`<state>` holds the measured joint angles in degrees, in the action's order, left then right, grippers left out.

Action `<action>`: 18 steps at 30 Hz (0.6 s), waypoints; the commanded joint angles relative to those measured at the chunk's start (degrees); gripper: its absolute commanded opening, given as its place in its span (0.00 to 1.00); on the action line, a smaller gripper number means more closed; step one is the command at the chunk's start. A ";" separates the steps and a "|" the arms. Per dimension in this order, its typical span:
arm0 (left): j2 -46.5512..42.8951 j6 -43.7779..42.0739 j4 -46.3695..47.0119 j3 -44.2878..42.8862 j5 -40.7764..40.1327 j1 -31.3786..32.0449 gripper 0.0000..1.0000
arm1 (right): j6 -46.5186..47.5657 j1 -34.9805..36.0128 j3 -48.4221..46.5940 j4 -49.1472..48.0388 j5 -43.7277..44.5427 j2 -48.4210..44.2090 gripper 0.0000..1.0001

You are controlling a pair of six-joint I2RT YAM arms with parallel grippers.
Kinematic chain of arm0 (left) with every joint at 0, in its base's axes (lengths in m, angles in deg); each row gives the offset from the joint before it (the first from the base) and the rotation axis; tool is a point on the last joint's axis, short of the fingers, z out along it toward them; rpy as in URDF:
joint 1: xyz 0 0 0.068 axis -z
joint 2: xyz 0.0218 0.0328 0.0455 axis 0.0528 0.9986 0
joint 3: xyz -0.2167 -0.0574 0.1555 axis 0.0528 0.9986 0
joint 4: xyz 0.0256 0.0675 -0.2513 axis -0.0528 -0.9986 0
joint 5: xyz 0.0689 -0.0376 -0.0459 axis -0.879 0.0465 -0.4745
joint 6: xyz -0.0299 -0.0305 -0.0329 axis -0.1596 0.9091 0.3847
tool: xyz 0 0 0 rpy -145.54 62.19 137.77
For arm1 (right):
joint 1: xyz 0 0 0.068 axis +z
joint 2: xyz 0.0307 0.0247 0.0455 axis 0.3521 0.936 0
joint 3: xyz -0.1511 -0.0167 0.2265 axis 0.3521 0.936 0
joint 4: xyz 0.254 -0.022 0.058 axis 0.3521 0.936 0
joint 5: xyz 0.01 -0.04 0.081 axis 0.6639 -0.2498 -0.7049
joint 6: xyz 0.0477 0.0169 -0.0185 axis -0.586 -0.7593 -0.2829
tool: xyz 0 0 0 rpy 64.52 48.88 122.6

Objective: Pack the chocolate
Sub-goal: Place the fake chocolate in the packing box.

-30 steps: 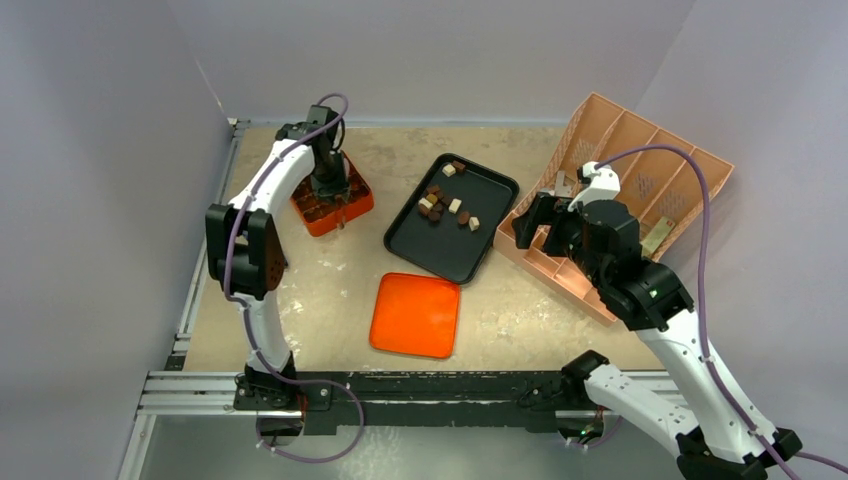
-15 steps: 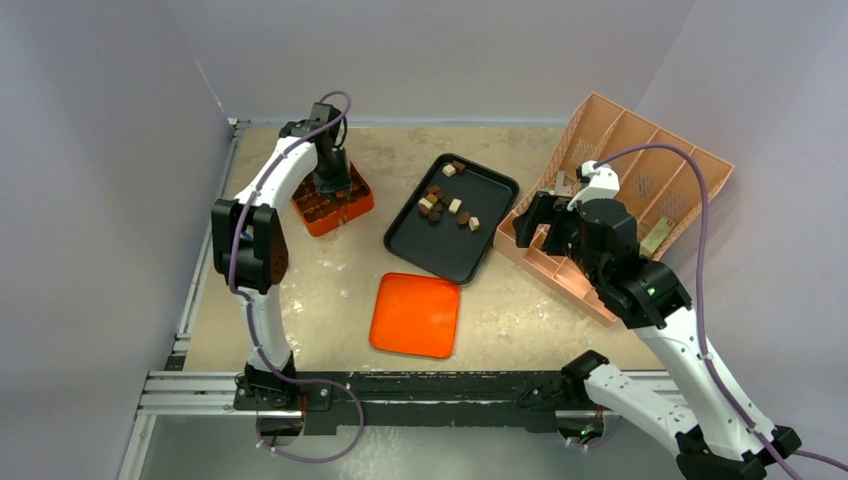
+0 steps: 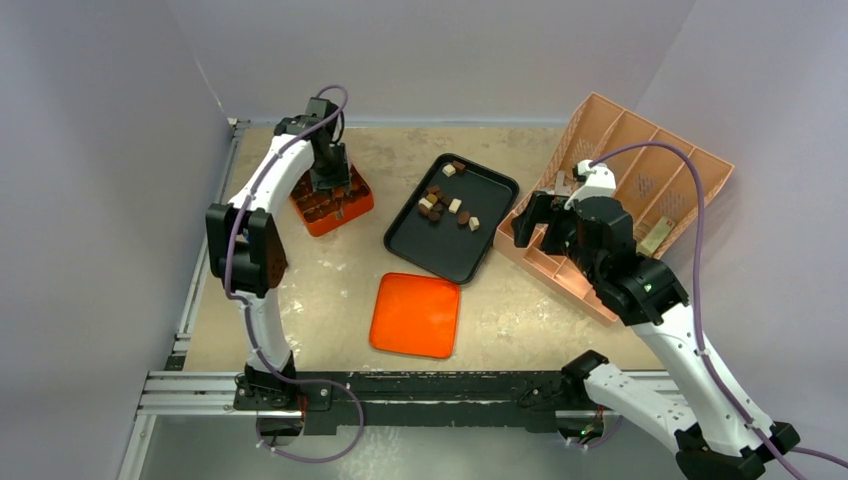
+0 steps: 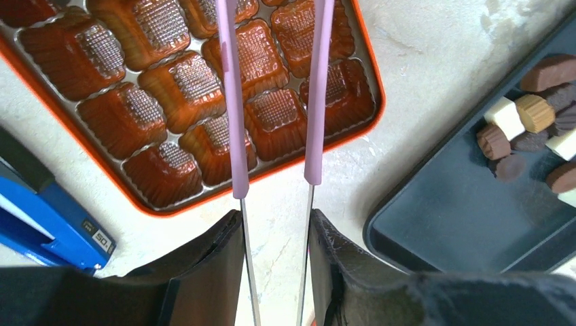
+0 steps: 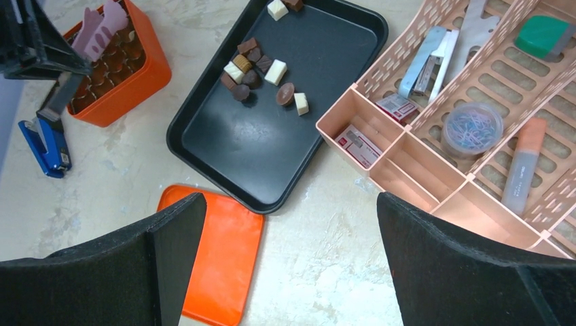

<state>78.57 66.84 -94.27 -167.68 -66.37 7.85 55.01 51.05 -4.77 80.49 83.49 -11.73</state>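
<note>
Several small chocolate pieces (image 3: pixel 445 205), dark brown, mid brown and cream, lie in the far part of the black tray (image 3: pixel 455 250). They also show in the right wrist view (image 5: pixel 261 71) and the left wrist view (image 4: pixel 530 129). My left gripper (image 3: pixel 328 178) is shut on metal tweezers with purple tips (image 4: pixel 234 136) and holds them over the orange compartmented box (image 4: pixel 153 207). The tweezer tips run out of the left wrist view. The brown cells that show hold no piece. My right gripper (image 5: pixel 289 204) is open and empty, above the table right of the tray.
An orange lid (image 3: pixel 415 315) lies flat in front of the tray. A pink organiser (image 3: pixel 640 180) with office items stands at the right. A blue stapler (image 5: pixel 47 146) lies next to the orange box.
My left gripper has shifted slightly toward the far side over the orange box with the tweezers. The right arm has hardly moved.
</note>
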 commanded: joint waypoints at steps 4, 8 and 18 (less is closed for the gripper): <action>-9.00 -2.51 -0.41 1.07 2.84 0.03 0.36 | -0.16 0.24 -1.97 -0.20 -0.38 -0.35 0.98; -12.27 -3.20 -0.80 3.66 4.82 1.18 0.35 | -0.64 0.24 -1.97 -0.04 -0.68 -0.53 0.98; -15.45 -3.40 -2.38 5.65 4.33 10.14 0.34 | -1.11 0.26 -2.19 -0.29 -0.90 -0.40 0.98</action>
<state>65.98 65.12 -96.82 -162.07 -62.81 13.88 54.73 51.05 -4.77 80.66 83.03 -11.55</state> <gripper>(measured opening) 0.347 0.977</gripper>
